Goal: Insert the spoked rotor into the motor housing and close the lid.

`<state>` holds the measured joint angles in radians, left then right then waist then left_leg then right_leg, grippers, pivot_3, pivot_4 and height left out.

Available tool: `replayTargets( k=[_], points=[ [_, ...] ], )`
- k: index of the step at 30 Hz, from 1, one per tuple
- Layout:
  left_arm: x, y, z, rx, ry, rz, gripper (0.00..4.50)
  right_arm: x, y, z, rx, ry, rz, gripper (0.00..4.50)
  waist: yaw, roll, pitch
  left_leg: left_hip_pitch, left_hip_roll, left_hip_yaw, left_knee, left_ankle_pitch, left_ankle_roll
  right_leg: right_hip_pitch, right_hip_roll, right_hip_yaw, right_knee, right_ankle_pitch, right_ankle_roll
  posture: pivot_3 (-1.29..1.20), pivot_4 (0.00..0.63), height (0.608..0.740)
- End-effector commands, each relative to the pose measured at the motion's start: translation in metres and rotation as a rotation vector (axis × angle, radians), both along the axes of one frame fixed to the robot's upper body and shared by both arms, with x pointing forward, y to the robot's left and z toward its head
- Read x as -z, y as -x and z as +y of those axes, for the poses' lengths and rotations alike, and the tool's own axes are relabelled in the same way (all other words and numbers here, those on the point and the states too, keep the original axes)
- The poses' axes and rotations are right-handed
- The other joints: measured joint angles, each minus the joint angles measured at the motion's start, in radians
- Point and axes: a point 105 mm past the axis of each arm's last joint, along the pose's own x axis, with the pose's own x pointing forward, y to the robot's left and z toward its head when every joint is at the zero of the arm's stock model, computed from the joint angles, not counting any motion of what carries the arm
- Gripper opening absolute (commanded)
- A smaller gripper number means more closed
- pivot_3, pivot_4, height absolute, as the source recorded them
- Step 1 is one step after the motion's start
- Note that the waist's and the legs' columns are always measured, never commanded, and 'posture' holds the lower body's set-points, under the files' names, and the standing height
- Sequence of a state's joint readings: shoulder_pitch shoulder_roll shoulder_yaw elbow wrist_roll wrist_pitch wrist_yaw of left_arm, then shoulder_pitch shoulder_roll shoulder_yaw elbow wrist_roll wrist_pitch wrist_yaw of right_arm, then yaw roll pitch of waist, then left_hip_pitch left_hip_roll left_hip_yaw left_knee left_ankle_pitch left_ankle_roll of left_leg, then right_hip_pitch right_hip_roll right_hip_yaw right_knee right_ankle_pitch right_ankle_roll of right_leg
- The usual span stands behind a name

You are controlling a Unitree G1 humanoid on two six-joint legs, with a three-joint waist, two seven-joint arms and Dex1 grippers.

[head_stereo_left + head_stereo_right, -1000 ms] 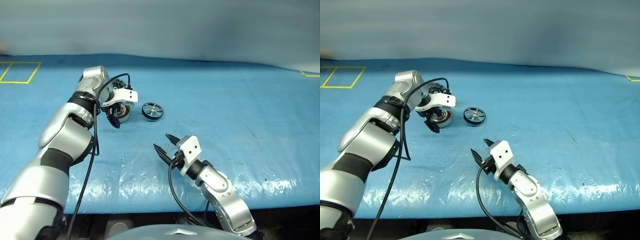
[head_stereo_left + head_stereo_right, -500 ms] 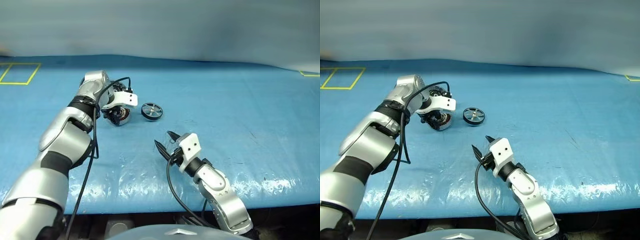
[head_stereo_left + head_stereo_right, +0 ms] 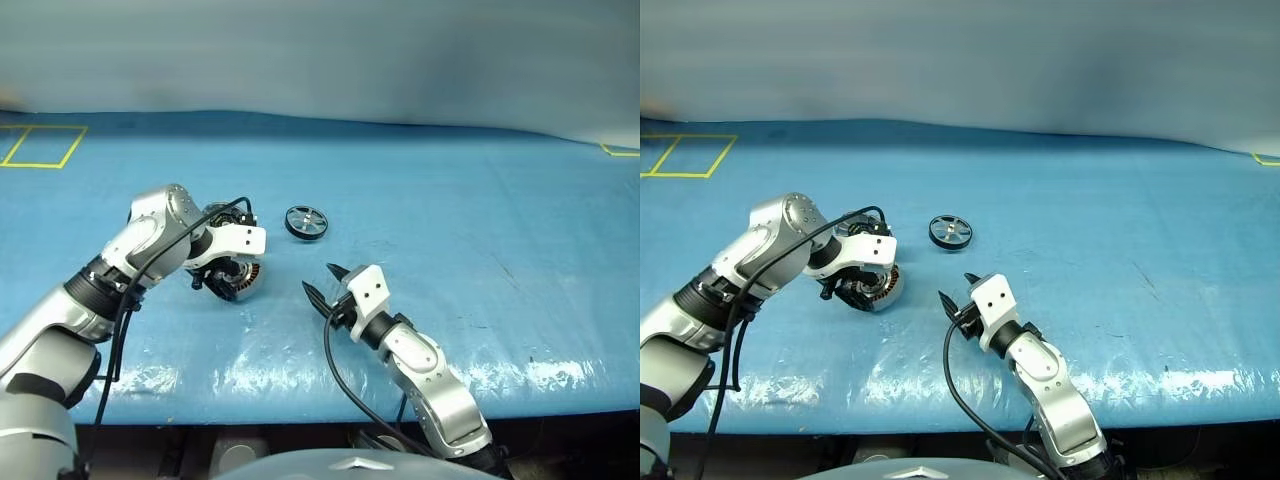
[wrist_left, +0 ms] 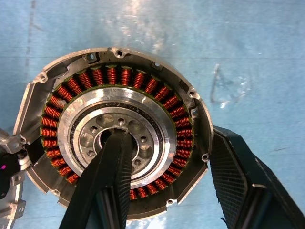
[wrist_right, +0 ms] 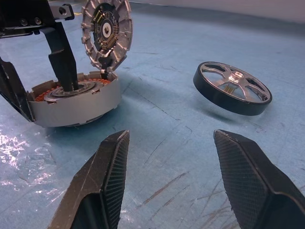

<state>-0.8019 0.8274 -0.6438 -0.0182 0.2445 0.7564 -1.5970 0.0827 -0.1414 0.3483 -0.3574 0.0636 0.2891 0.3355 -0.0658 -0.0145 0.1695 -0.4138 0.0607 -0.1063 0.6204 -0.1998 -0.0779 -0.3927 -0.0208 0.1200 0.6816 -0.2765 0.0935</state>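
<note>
Right wrist view: your left gripper point(image 5: 40, 90) is clamped on the motor housing point(image 5: 71, 102), one finger in the hub, lid point(image 5: 106, 29) upright, while the spoked rotor point(image 5: 232, 88) lies ahead of your right gripper point(image 5: 174, 183), jaws apart and empty — insertion and closing remain.

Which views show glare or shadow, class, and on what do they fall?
Left eye view: bright glare streaks along the table's near edge. Right wrist view: the rotor casts a dark shadow on the blue surface beneath it; its spokes gleam. Left wrist view: a pale glare patch lies on the blue surface beyond the housing, whose silver hub shines.
</note>
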Motion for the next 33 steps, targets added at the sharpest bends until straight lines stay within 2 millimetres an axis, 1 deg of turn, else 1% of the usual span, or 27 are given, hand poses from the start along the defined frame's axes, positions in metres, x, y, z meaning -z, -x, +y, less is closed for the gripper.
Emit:
replayTargets(
  k=[1,5,11,13,15,19,24,27,30,31,33],
  points=[
    [-0.004,0.014,-0.015,0.019,0.047,0.049,1.99,-0.012,0.000,0.005,-0.020,-0.032,-0.049,2.97,0.000,0.000,0.000,0.000,0.000,0.000,0.000,0.000,0.000,0.000,0.000,0.000,0.000,0.000,0.000,0.00,0.150,0.740],
    [-0.006,0.024,-0.025,0.034,0.069,0.091,1.99,-0.012,0.000,0.004,-0.016,-0.031,-0.049,2.97,0.000,0.000,0.000,-0.001,0.000,0.000,0.000,0.000,0.000,0.000,0.000,0.000,0.000,0.000,0.000,0.00,0.150,0.740],
    [-0.008,0.020,-0.022,0.045,0.025,0.082,1.99,-0.012,-0.001,0.003,-0.002,-0.038,-0.054,2.97,-0.001,0.000,0.000,0.000,0.000,0.000,0.000,0.000,0.000,0.000,0.000,0.000,0.000,0.000,0.000,0.00,0.150,0.740],
    [-0.012,0.018,-0.023,0.049,0.029,0.073,2.73,-0.012,-0.001,0.003,0.003,-0.040,-0.056,2.97,-0.001,0.000,0.000,0.000,0.000,0.000,0.000,0.000,0.000,-0.001,0.000,0.000,0.000,0.000,0.000,0.00,0.150,0.740],
    [-0.016,0.017,-0.026,0.056,0.041,0.063,3.25,-0.012,-0.001,0.003,0.006,-0.040,-0.057,2.97,-0.001,0.000,0.000,-0.001,0.000,0.000,0.000,0.000,0.000,-0.001,0.000,0.000,0.000,0.000,0.000,0.00,0.150,0.740],
    [-0.029,0.022,-0.033,0.088,0.073,0.055,4.48,-0.012,-0.001,0.002,0.010,-0.040,-0.058,2.97,-0.001,0.000,0.000,-0.001,0.000,0.000,0.000,0.000,0.000,-0.001,0.000,0.000,0.000,0.000,0.000,0.00,0.150,0.740],
    [-0.052,0.036,-0.043,0.150,0.138,0.037,4.48,-0.011,-0.001,-0.001,0.013,-0.035,-0.057,2.97,-0.002,0.000,0.000,-0.001,0.000,0.000,-0.001,0.000,0.000,-0.001,0.000,0.000,0.000,0.000,0.000,0.00,0.150,0.740],
    [-0.069,0.046,-0.051,0.172,0.230,0.013,4.48,-0.009,-0.001,-0.006,0.024,-0.018,-0.057,2.97,-0.001,0.000,0.001,-0.001,0.000,0.000,-0.001,0.000,0.000,-0.001,0.000,0.000,0.000,0.000,0.000,0.00,0.150,0.740],
    [-0.082,0.055,-0.060,0.168,0.376,-0.027,4.48,-0.008,-0.003,-0.016,0.053,0.009,-0.056,2.97,-0.002,0.000,0.001,-0.001,0.000,0.000,-0.001,0.000,0.000,-0.001,0.000,0.000,0.000,0.000,0.000,0.00,0.150,0.740],
    [-0.083,0.058,-0.061,0.162,0.436,-0.052,4.48,-0.006,-0.005,-0.021,0.072,0.024,-0.051,2.97,-0.003,0.000,0.001,-0.001,0.000,0.000,-0.001,0.000,0.000,-0.001,0.000,0.000,0.000,0.000,0.000,0.00,0.150,0.740],
    [-0.079,0.062,-0.061,0.096,0.577,-0.099,4.48,0.003,-0.011,-0.031,0.124,0.099,-0.032,2.97,-0.009,0.002,0.000,0.000,0.001,0.001,-0.001,0.000,0.000,-0.001,0.000,0.001,0.000,0.000,0.000,0.00,0.150,0.740]
  ],
)
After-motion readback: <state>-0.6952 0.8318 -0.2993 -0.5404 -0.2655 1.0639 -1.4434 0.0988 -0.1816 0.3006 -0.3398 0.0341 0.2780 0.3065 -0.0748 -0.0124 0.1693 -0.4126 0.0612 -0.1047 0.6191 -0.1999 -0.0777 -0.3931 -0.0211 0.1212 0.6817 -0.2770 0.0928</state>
